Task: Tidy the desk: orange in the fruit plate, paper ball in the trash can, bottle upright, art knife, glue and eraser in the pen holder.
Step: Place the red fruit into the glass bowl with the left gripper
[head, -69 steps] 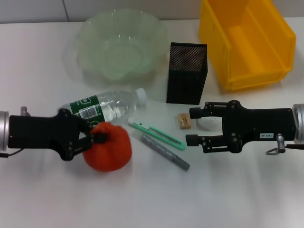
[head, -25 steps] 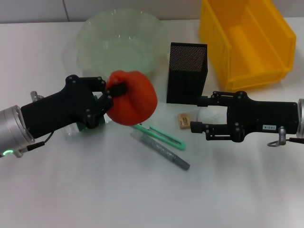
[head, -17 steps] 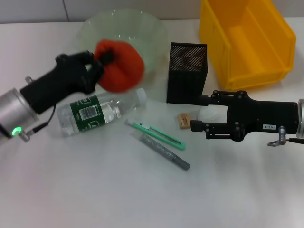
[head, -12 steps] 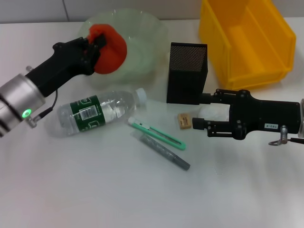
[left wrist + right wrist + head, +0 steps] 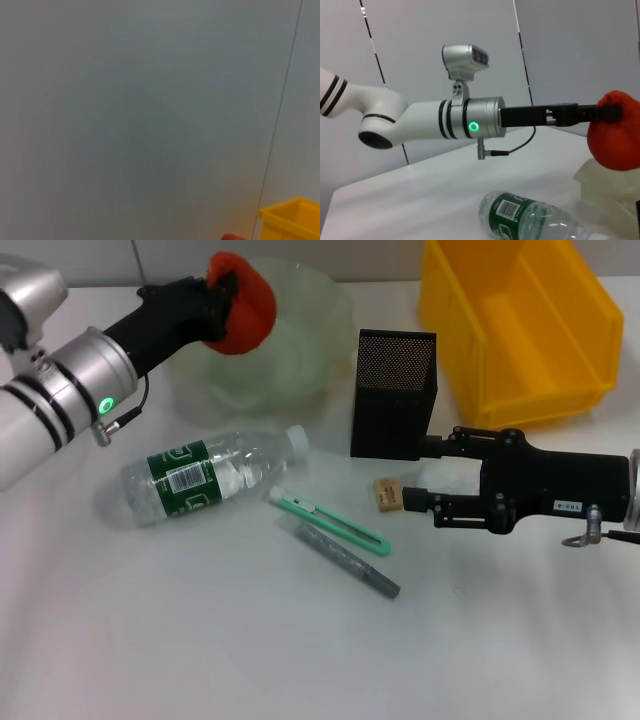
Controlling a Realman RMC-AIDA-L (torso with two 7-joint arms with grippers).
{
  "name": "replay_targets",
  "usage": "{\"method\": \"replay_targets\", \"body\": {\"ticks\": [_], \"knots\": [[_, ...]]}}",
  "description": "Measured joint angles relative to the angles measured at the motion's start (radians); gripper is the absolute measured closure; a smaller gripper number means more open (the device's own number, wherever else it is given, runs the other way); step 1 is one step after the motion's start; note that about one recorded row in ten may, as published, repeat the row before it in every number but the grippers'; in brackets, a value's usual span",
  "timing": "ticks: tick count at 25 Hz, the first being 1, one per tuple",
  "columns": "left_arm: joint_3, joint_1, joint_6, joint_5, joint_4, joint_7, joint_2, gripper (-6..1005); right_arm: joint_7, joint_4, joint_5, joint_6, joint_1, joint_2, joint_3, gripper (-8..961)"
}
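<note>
Above the fruit plate (image 5: 300, 360), the left pincer (image 5: 222, 302) grips the orange (image 5: 245, 305), not yet released, while bottle (image 5: 200, 475), art knife (image 5: 330, 522), glue (image 5: 345, 560) and eraser (image 5: 387, 492) lie untidied on the table (image 5: 250, 640).

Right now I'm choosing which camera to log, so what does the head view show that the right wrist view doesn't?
Of the two, only the head view shows the pen holder, yellow bin, art knife, glue stick, eraser and the right tool by the eraser. The right wrist view shows more of the left arm's white upper links. Both show the left tool holding the orange above the fruit plate, and the lying bottle.
</note>
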Motion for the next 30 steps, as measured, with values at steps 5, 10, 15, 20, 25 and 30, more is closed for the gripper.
{"method": "replay_targets", "body": {"ticks": [5, 10, 15, 20, 25, 30], "knots": [[0.0, -0.021, -0.046, -0.004, -0.01, 0.012, 0.0, 933, -0.008, 0.004, 0.007, 0.018, 0.0, 0.001, 0.0, 201], [0.0, -0.022, -0.046, -0.004, -0.01, 0.013, 0.0, 933, -0.013, 0.005, 0.013, 0.02, 0.0, 0.002, -0.001, 201], [0.0, -0.022, -0.042, -0.004, -0.01, 0.013, 0.0, 933, -0.014, 0.005, 0.019, 0.024, 0.0, 0.003, -0.001, 202], [0.0, -0.02, -0.038, -0.004, -0.01, 0.013, 0.0, 933, -0.017, 0.005, 0.03, 0.051, -0.006, 0.003, 0.007, 202], [0.0, -0.018, -0.036, -0.004, -0.01, 0.011, 0.0, 933, -0.074, 0.019, 0.106, 0.062, -0.038, 0.004, 0.013, 202], [0.0, -0.018, -0.035, -0.004, -0.01, 0.008, 0.0, 934, -0.106, 0.028, 0.133, 0.059, -0.068, 0.004, 0.015, 202]]}}
